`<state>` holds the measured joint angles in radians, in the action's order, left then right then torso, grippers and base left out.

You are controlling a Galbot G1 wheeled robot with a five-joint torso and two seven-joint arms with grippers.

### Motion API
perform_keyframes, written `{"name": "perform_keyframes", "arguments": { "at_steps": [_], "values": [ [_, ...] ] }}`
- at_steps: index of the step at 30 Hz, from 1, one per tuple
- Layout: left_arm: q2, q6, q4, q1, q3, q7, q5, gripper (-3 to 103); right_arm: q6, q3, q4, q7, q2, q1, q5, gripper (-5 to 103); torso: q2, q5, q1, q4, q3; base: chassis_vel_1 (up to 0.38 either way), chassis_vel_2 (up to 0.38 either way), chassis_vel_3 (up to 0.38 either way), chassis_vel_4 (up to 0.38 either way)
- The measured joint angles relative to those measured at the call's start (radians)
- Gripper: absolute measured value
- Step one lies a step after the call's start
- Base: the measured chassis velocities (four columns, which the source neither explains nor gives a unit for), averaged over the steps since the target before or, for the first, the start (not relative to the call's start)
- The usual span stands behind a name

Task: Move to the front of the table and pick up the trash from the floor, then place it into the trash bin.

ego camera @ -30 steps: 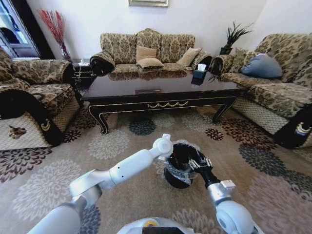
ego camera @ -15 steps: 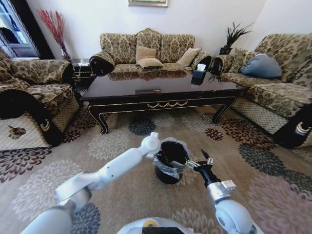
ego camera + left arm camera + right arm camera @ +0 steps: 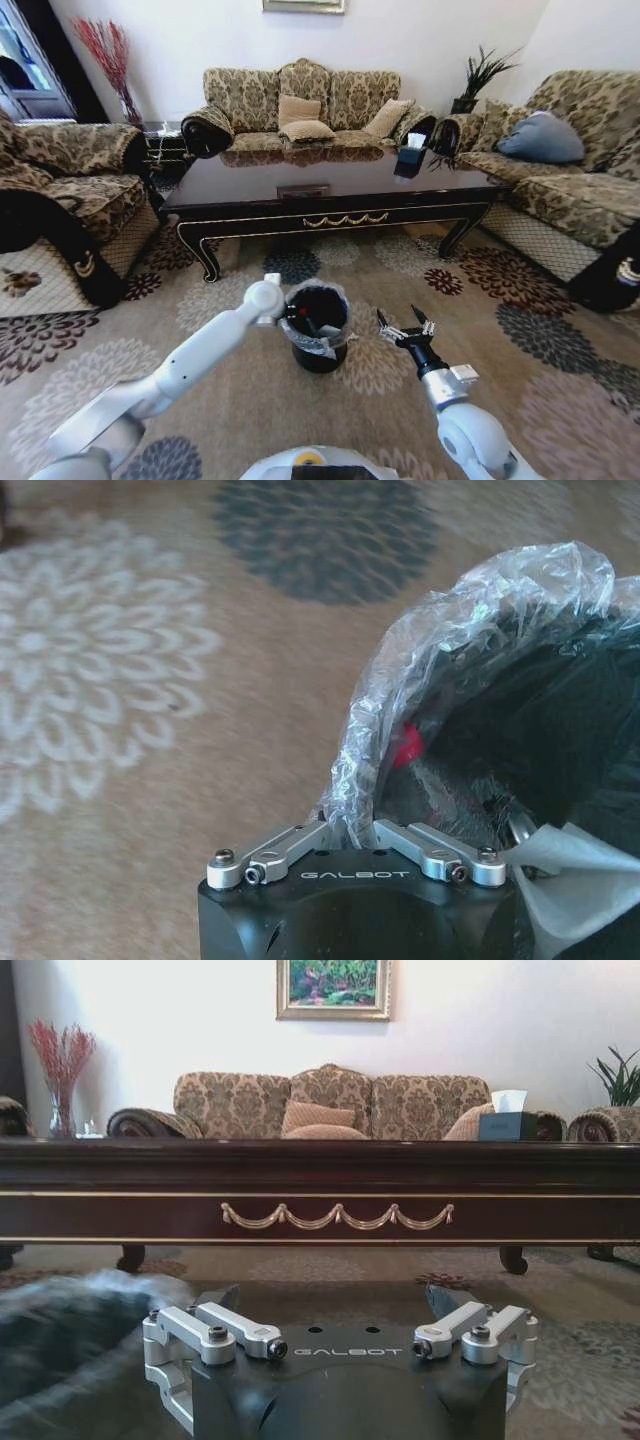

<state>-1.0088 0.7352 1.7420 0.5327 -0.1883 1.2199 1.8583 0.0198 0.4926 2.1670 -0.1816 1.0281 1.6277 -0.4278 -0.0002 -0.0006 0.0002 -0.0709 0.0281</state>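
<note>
a sitting room with a floral carpet (image 3: 250,400), one sofa (image 3: 305,105) at the back wall and a seat at each side, around one long dark table (image 3: 330,190) trimmed in gold. low over the carpet in front of the table, the left gripper (image 3: 350,832) is pinched narrow on the clear liner (image 3: 440,640) ruffled over the rim of the one black bin (image 3: 318,325), on the bin's left side in the head view. the bin stands on the carpet between the two arms, just short of the table's front apron. inside it, the left wrist view shows one small red piece (image 3: 405,745) against the dark wall and a white paper edge (image 3: 575,860) near the gripper. the right gripper (image 3: 404,330) hangs empty just right of the bin, apart from it, its two fingers spread wide and pointed toward the table. on the tabletop sits one dark tissue box (image 3: 409,155) near the far right corner. one potted plant (image 3: 478,75) stands behind the right-hand seat, one vase of red stems (image 3: 110,60) at the back left, and one framed picture (image 3: 333,988) hangs above the sofa.
</note>
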Motion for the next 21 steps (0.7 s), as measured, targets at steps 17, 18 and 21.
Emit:
{"name": "perform_keyframes", "arguments": {
  "at_steps": [17,18,21],
  "values": [
    [0.243,0.000,0.131,0.298,0.333,-0.073,-0.013,0,-0.023,-0.098,-0.351,0.048,-0.020,-0.177,0.016,100,0.000,0.0002,0.000,0.0002,0.000,-0.025,0.026,0.017,-0.023],
    [0.246,0.000,0.141,0.312,0.342,-0.073,-0.015,0,-0.019,-0.110,-0.380,0.054,-0.020,-0.194,0.017,100,0.000,0.0001,0.000,0.0000,0.000,0.000,0.000,0.000,0.000],
    [0.254,0.000,0.168,0.358,0.373,-0.073,-0.024,0,-0.006,-0.157,-0.484,0.076,-0.019,-0.254,0.019,100,0.000,0.0007,0.000,-0.0001,0.000,0.000,0.000,0.000,0.000]
  ]
}}
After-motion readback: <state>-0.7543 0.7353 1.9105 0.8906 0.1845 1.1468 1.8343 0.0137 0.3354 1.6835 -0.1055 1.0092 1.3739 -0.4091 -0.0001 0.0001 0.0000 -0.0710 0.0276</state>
